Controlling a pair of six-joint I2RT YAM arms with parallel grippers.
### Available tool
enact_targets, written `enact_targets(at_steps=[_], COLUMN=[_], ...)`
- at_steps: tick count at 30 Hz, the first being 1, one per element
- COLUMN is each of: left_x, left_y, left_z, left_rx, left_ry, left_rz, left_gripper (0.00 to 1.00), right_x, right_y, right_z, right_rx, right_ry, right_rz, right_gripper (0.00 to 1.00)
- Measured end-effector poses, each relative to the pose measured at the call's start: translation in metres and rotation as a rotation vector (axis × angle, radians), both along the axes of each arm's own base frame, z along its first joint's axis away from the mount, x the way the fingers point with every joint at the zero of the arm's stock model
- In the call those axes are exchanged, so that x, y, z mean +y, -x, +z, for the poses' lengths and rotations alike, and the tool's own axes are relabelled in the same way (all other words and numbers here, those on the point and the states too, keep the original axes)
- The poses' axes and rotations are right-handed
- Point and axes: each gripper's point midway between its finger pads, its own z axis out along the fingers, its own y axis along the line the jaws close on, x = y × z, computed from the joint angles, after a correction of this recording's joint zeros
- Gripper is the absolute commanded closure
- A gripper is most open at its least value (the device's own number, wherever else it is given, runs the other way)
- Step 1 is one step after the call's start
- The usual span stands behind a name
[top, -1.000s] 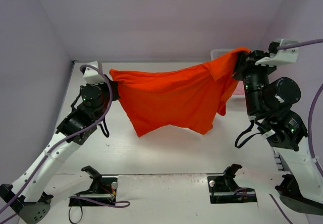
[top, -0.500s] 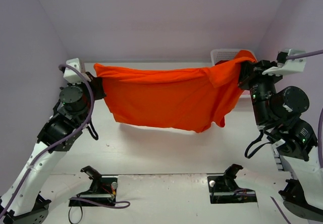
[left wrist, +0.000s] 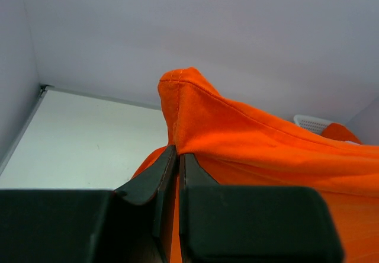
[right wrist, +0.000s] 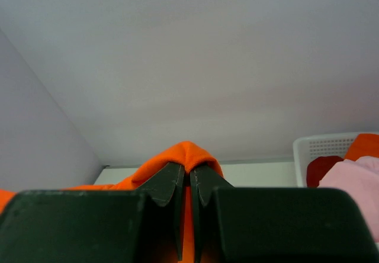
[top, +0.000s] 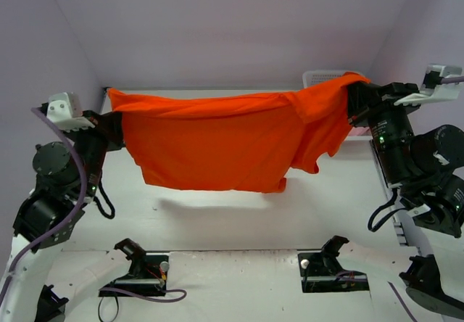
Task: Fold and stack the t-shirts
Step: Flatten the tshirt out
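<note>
- the large orange t-shirt [top: 217,144] hangs in the air above the table [top: 239,220], stretched wide between the two arms like washing on a line. its lower hem hangs free, and one sleeve droops bunched near the right end.
- the left gripper [left wrist: 176,150] is pressed together on a hemmed corner of the cloth, which pokes up just above the fingertips.
- the right gripper [right wrist: 190,168] likewise pinches a fold of the same shirt at the far right, near the white basket [right wrist: 314,147].
- in that basket lie a pink t-shirt [right wrist: 355,180] and a dark red t-shirt [right wrist: 323,168], with another bit of orange at the rim. they look loosely heaped, not folded.
- step in hand, as i judge it: spreading the first shirt open before laying it flat. the task looks to be in its early part, with no stack in sight.
- the next move probably calls for the left gripper to let go of the cloth, so it hangs from the right gripper alone. the bunched right sleeve may need smoothing.
</note>
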Motion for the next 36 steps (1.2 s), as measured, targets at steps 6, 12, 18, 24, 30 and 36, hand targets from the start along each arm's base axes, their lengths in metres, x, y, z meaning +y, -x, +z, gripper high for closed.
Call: enact_targets(at_steps=[6, 12, 18, 24, 30, 36], left_x=[0.010, 0.022, 0.024, 0.017, 0.003, -0.017], left_y=[0.032, 0.066, 0.078, 0.068, 0.044, 0.016], left_z=[0.016, 0.034, 0.026, 0.006, -0.031, -0.070], left_rx=[-0.062, -0.130, -0.116, -0.065, 0.024, 0.119], left_ry=[0.035, 0.088, 0.101, 0.098, 0.070, 0.045], left_rz=[-0.056, -0.109, -0.133, -0.131, -0.119, -0.119], left_gripper=[1.00, 1.00, 1.00, 1.00, 1.00, 1.00], right_x=[-0.002, -0.012, -0.032, -0.045, -0.030, -0.014], right_y=[0.020, 0.043, 0.048, 0.043, 0.017, -0.031], right_z=[0.005, 0.006, -0.006, -0.016, -0.050, -0.116], right_rx=[-0.022, -0.030, -0.007, 0.023, 0.127, 0.325], right_ry=[-0.038, -0.072, -0.038, -0.002, 0.041, 0.103], right_rz=[0.083, 0.143, 0.079, 0.009, 0.046, 0.053], right_gripper=[1.00, 1.00, 1.00, 1.00, 1.00, 1.00])
